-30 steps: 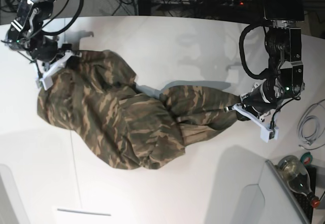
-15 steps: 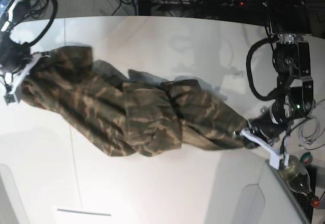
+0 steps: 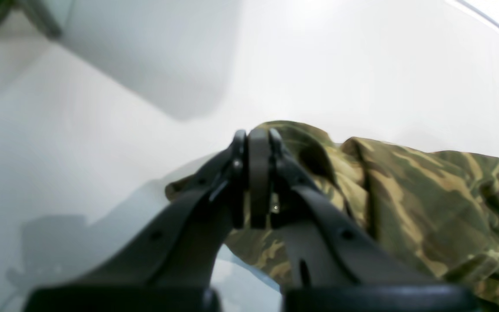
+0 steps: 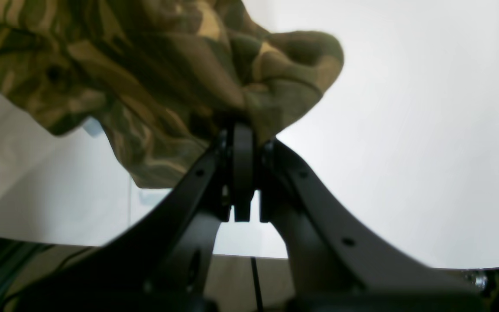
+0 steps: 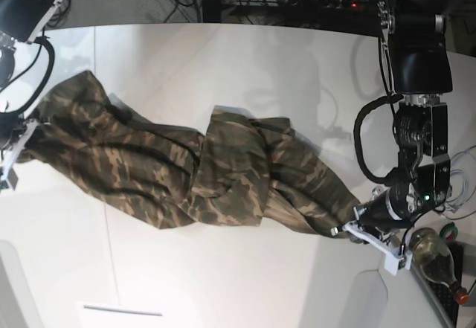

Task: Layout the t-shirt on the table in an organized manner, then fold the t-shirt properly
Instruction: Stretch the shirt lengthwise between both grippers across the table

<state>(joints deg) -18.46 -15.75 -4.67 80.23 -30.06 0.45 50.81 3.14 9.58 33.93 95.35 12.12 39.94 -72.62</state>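
The camouflage t-shirt (image 5: pixel 201 172) was stretched in a long, twisted band across the white table (image 5: pixel 245 68), running from the far left edge of the base view down toward the lower right. It was bunched and rolled in the middle, with a folded flap standing up near the centre, so it was far from flat; I could not make out the neckline or tell the sleeves from the hem.

My right gripper (image 4: pixel 243 143) was clenched on a bunched corner of the cloth, its jaws pressed together with fabric spilling out above them. My left gripper (image 3: pixel 254 143) was likewise clamped tight on the other end, with the camouflage fabric trailing off to one side of the fingers (image 3: pixel 249 173). In the base view that left end sat near the lower right corner, just beside a glass bottle (image 5: pixel 435 257) and some loose cables (image 5: pixel 457 183) off the table's edge.

I judged the task to be early in the layout stage: the shirt was pulled out lengthwise between my two grips but not spread. The twist still needed shaking out, the body needed to be laid flat and squared on the table, and none of the folding had begun. The wrist views were blurred, so which part of the garment each gripper held I could only guess.
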